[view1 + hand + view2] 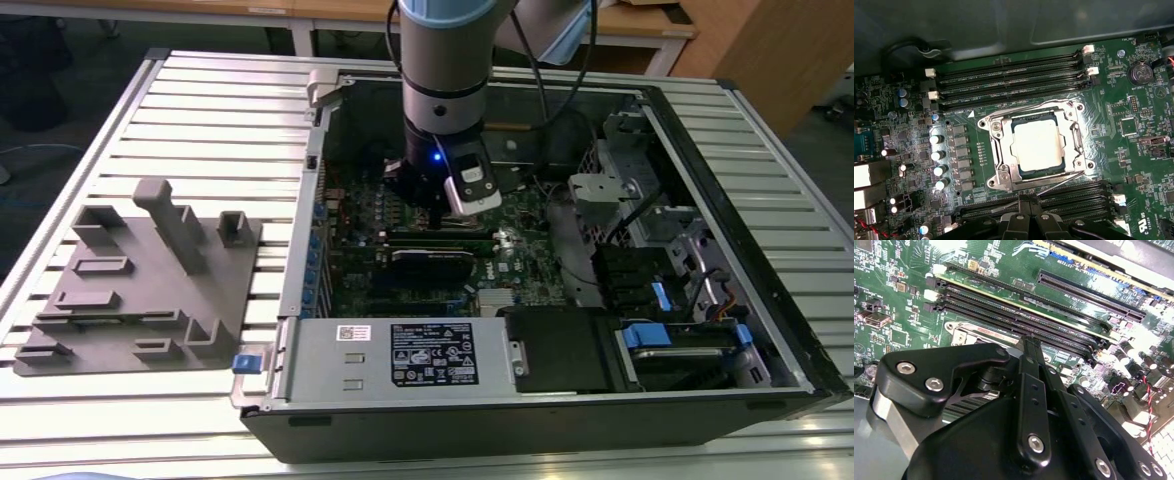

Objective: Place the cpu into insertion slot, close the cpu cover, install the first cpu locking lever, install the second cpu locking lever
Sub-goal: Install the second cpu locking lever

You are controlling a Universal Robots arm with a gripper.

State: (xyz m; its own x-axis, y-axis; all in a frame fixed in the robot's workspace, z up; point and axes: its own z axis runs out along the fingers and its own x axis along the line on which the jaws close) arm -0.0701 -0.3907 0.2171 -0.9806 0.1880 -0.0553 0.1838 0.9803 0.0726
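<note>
Now cpu (1037, 145) flat, cover (1076, 141) shut.

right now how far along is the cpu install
Done, by the look of it: the cpu sits in the socket and the cpu cover lies flat around it, its window showing the chip's silvery top. In hand: the gripper, fingers together and holding nothing, is low over the green board. Left: whether the locking levers are latched. A thin lever lies along the socket's edge, but I cannot tell if it is hooked.
</note>
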